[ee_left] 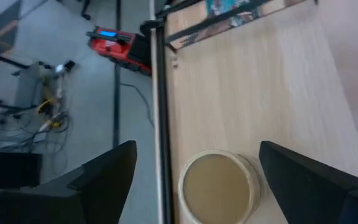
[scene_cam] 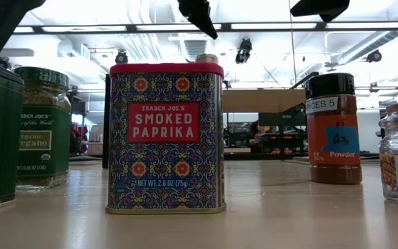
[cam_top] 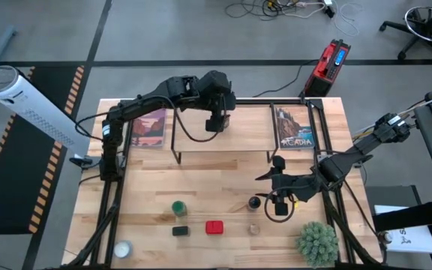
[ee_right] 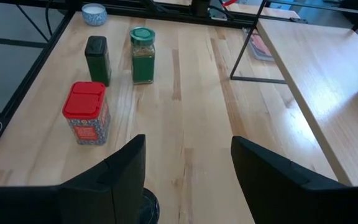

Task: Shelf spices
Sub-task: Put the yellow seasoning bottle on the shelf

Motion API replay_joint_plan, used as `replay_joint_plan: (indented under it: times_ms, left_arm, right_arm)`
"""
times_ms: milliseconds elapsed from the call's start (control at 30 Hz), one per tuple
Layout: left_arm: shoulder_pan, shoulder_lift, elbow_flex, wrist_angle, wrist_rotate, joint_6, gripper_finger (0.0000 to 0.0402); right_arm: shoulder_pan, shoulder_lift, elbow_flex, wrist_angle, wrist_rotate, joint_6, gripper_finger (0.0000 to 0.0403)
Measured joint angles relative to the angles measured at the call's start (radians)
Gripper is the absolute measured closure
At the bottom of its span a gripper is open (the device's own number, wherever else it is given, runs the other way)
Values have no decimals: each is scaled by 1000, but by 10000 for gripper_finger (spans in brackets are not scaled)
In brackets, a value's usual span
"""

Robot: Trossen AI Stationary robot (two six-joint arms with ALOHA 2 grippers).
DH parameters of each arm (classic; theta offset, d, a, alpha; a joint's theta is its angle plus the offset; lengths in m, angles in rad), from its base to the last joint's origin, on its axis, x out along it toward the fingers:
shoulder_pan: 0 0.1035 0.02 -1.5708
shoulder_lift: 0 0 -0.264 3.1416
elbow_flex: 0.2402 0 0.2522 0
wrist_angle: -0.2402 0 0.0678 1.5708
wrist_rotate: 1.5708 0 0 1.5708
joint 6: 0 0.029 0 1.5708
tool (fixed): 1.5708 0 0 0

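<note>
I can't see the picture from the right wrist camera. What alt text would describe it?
A red square tin, a small black box and a green-lidded jar stand on a light wooden table, seen past the right pincer, which is open. The wooden shelf runs alongside.

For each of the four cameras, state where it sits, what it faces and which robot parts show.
High: overhead, straight down; both arms, shelf, spices.
Low: tabletop height, facing the red square tin; arm parts along the top.
Left wrist: above the shelf, open left gripper straddling the tan round jar.
Right wrist: over the table; right gripper open, empty.
Shared: red tin in high, low, right wrist.
</note>
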Motion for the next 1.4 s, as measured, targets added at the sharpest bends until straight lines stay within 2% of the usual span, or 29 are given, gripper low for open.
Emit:
replay_joint_plan:
  times_ms: [233,567,733,900,1067,1400]
  left_arm:
    - [2,-7,0,-126,-150,-51,79]
    - [4,-6,-13,-216,-154,-127,80]
    - [4,-6,-60,-217,-156,-147,85]
    - [3,-5,-150,-171,-228,-147,88]
    - [3,-4,-203,-137,-249,-147,81]
    - [3,-4,-207,-74,-258,-167,83]
  right_arm:
    - [0,0,0,0,0,9,190]
    - [9,0,0,1,-1,10,190]
    - [11,0,0,1,-16,9,190]
    - [16,0,0,14,-20,9,190]
    - [16,0,0,15,-23,8,190]
    - [16,0,0,23,-23,6,190]
